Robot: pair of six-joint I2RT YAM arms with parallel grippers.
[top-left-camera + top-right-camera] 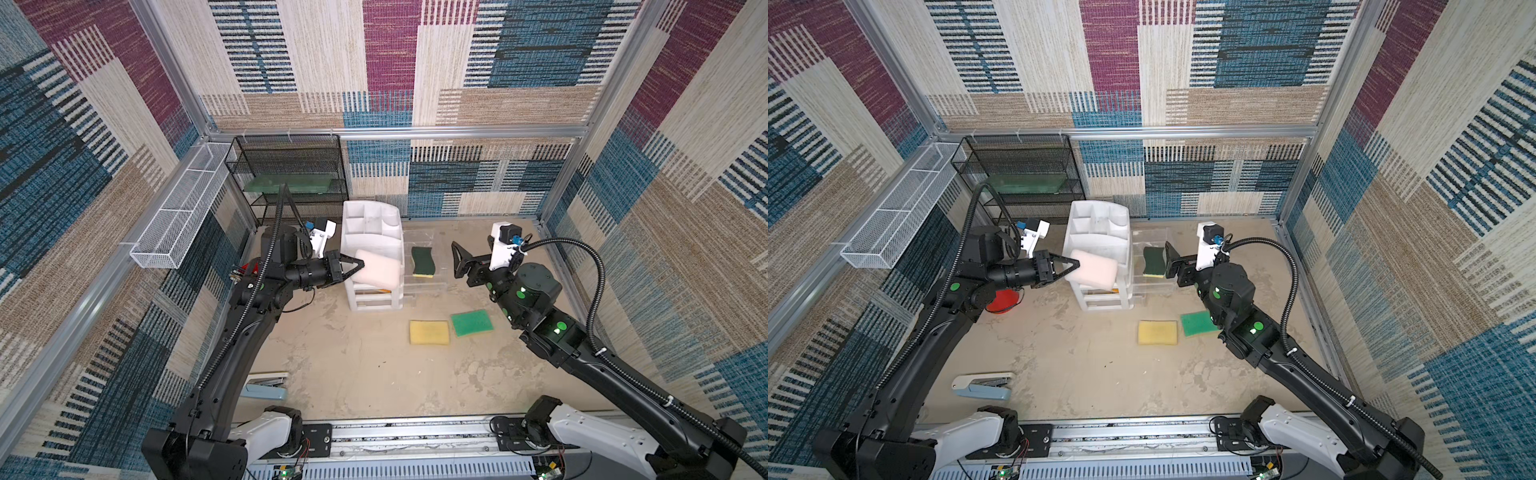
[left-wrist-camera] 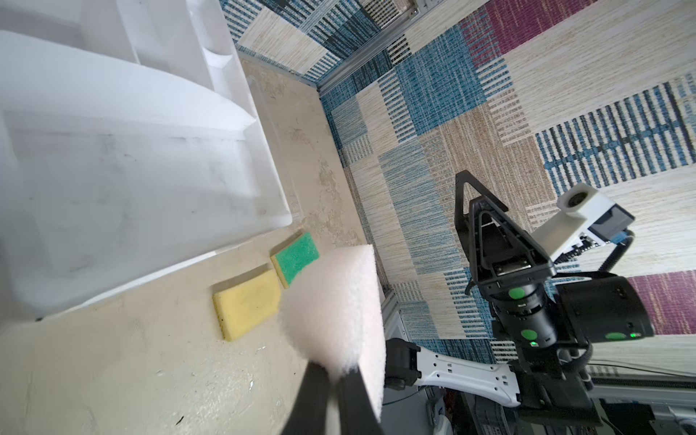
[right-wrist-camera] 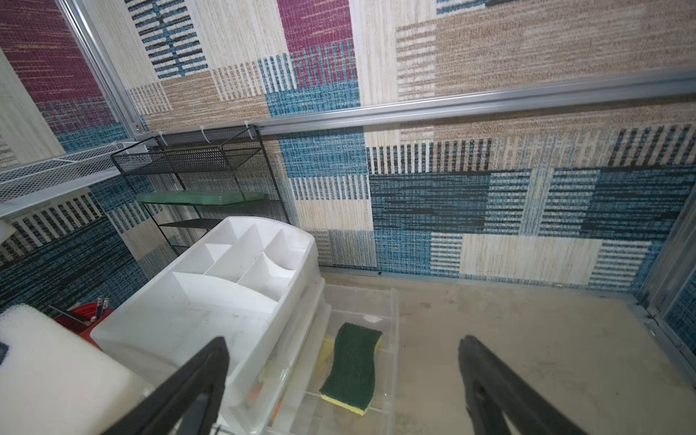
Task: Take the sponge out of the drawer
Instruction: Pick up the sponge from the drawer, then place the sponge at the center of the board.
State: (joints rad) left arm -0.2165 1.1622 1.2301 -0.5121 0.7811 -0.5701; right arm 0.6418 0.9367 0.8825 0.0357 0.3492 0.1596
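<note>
The white drawer chest (image 1: 372,232) (image 1: 1096,232) (image 3: 226,293) stands at the back of the table, with clear drawers pulled out to its right side. A dark green, yellow-backed sponge (image 1: 422,261) (image 1: 1153,261) (image 3: 352,371) lies flat in the open top drawer (image 3: 393,309). My right gripper (image 1: 456,259) (image 1: 1168,259) (image 3: 343,342) hovers to the right of that drawer, open, with nothing between its fingers. My left gripper (image 1: 360,263) (image 1: 1079,263) (image 2: 333,371) is shut on the edge of a thick white foam sponge (image 1: 378,270) (image 2: 335,301), held in the air over the chest's front.
A yellow sponge (image 1: 429,331) and a light green sponge (image 1: 471,323) lie on the table in front of the chest. A black wire rack (image 1: 291,174) stands in the back left corner, a white mesh basket (image 1: 178,208) hangs on the left wall. A stapler (image 1: 266,384) lies near left; a red cup (image 1: 1003,301) sits under my left arm.
</note>
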